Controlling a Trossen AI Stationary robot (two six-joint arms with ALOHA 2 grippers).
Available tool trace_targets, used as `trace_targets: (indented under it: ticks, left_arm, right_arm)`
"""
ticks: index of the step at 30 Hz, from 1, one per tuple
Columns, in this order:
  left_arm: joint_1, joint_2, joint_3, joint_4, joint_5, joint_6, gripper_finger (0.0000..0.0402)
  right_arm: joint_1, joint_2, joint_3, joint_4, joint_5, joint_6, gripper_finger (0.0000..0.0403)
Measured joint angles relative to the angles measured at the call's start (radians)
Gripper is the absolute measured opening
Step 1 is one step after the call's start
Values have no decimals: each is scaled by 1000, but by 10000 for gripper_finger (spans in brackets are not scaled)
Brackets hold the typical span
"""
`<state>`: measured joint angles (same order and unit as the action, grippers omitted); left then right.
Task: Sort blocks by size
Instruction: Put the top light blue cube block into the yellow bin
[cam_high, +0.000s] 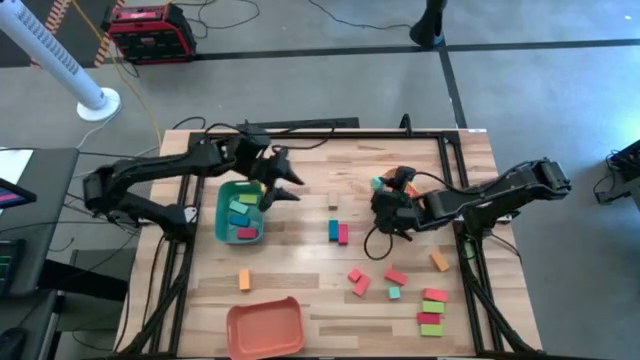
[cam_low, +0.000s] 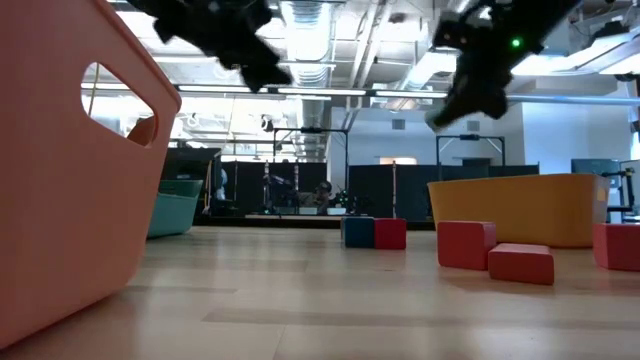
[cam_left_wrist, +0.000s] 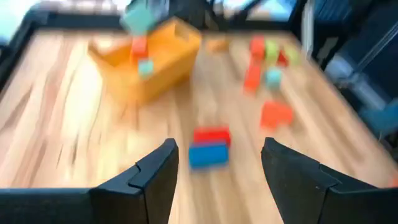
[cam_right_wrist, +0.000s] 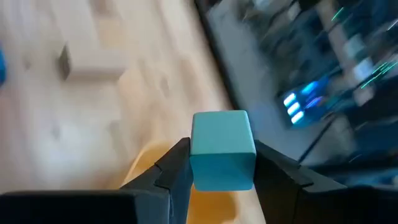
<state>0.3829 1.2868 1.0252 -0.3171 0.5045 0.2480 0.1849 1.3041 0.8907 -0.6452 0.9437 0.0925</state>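
The right gripper is clamped on a teal cube and hangs over the yellow tray, whose rim shows just below the cube in the right wrist view; so the drop it faces is straight down, and what matters is whether the cube sits inside the rim or over its edge, which I cannot tell for sure. From above, that tray is almost wholly hidden under the right arm, with only scraps of orange and teal showing near the gripper. The left gripper is empty, its jaws wide, at the inner edge of the green tray, which holds a few blocks. Ahead of it, toward the table's middle, lie a blue block and a red block, touching side by side, long axes parallel; neither arm looks much the nearer to them. Other blocks are scattered along the near right side, and one orange block lies alone near the salmon tray.
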Motion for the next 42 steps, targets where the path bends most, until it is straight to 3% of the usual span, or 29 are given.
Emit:
trace_targets:
  ticks: [6, 14, 19, 25, 32, 42]
  left_arm:
    - [-44, -55, 0, -284, -122, 72, 213]
    - [-132, -40, -4, -494, -164, 76, 212]
    - [-185, -44, -66, -472, -181, 88, 212]
    - [-222, -29, -135, -308, -182, 89, 212]
    - [-228, -23, -147, -255, -181, 92, 212]
    - [-231, -24, -147, -200, -180, 88, 212]
  right_arm:
    - [-106, -25, 2, -167, -255, 209, 171]
    - [-171, -25, 2, -250, -398, 278, 171]
    - [-209, -25, 2, -271, -451, 300, 171]
    - [-276, -25, 2, -273, -509, 296, 171]
    - [-347, -25, 2, -286, -621, 295, 171]
    - [-413, -23, 2, -292, -681, 266, 185]
